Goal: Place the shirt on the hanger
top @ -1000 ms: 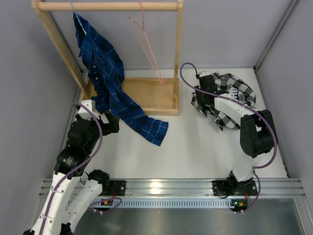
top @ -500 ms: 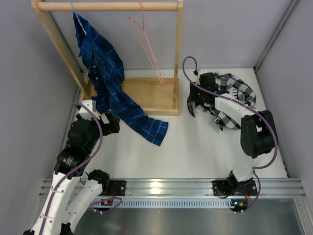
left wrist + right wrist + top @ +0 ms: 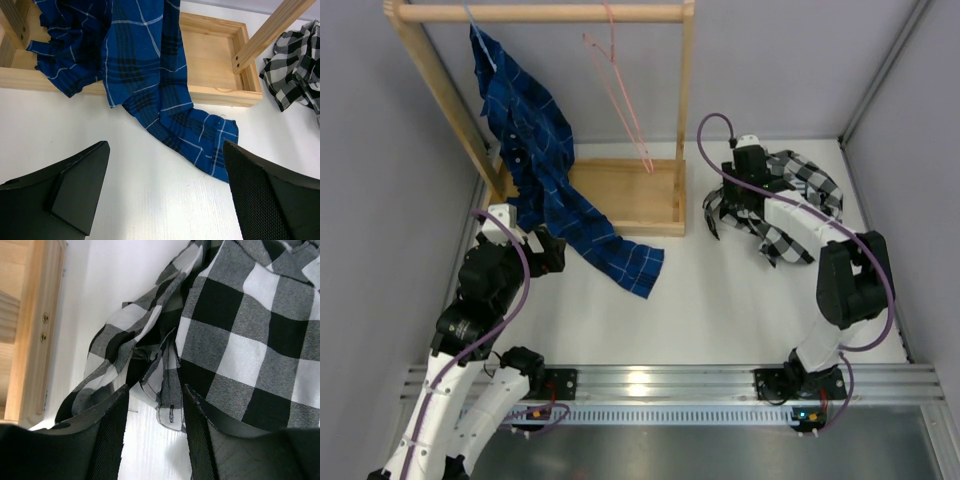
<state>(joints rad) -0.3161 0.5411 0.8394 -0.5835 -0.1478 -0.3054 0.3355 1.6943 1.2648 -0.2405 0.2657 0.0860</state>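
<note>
Grasp stage, it seemed: the right gripper (image 3: 155,432), fingers parted, straddled a fold of the black-and-white checked fabric shirt (image 3: 240,340) and likely needed closing next; the left gripper (image 3: 165,185) gaped empty

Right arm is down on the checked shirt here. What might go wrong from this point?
The right gripper straddles only a thin folded edge of the crumpled shirt, so a pinch may lift a tangled bunch. The hanger hangs free on the rack rod and may swing or slip when fabric pushes it. The blue plaid shirt trails near the left gripper and might snag.
</note>
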